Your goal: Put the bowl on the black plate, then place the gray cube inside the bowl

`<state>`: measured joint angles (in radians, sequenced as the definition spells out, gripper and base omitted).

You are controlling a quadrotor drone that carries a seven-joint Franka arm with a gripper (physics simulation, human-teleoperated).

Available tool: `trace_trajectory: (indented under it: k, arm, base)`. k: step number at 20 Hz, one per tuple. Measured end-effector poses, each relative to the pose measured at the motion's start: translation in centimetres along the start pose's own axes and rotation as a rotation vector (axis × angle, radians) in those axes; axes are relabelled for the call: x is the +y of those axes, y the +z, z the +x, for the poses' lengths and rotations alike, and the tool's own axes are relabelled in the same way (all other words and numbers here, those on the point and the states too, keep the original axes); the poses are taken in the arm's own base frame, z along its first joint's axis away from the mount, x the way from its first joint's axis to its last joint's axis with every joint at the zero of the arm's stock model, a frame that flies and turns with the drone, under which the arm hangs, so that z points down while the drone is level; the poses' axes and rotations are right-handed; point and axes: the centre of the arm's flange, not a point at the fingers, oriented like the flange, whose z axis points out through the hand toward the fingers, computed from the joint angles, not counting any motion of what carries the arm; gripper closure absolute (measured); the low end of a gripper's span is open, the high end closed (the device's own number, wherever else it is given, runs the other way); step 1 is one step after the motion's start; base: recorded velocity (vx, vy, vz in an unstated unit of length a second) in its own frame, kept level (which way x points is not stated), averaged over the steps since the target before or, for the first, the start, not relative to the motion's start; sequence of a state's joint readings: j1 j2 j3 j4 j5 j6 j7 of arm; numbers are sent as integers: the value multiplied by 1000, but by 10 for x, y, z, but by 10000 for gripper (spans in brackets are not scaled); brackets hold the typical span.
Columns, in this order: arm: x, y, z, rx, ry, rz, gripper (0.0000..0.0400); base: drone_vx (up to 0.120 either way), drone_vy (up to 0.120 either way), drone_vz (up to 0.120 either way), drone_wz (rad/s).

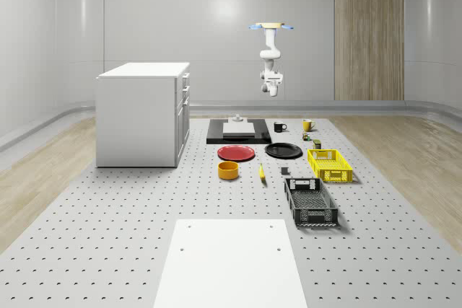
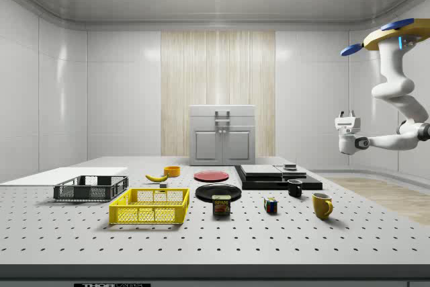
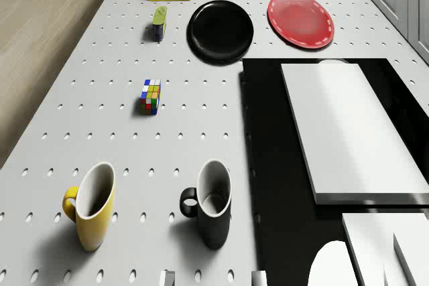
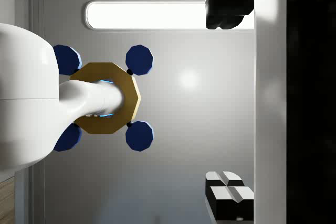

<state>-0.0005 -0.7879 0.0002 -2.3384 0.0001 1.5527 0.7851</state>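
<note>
- On the whole-scene view's left stands a white cabinet (image 1: 144, 113); just to its right the orange bowl (image 1: 228, 170) sits on the surface (image 1: 108, 250), near the red plate (image 1: 236, 153).
- Further right lies the black plate (image 1: 283, 151), bare, with the gray cube (image 1: 284, 171) just in front of it.
- My drone (image 1: 271, 27) hovers high over the far end, beyond the black slab (image 1: 238, 135). My tool (image 2: 346, 117) hangs well above everything, and I cannot tell whether it is spread or pressed together.
- I judge the bowl comes first: descend over its rim, grip one wall, carry it level.
- The surface is perforated; pale walls curve round the room.
</note>
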Motion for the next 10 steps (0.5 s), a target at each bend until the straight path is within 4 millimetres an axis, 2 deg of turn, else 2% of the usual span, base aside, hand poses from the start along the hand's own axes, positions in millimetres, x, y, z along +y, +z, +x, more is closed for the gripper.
trace_trajectory:
  k: [6,7,10]
  arm:
    - [3,-43,-2,3,0,3,0]
    - [2,-50,-2,4,0,4,0]
    - [1,-66,-1,6,0,6,0]
  base:
    - [0,-7,0,0]
    - [40,-120,0,0]
    - [120,-120,0,0]
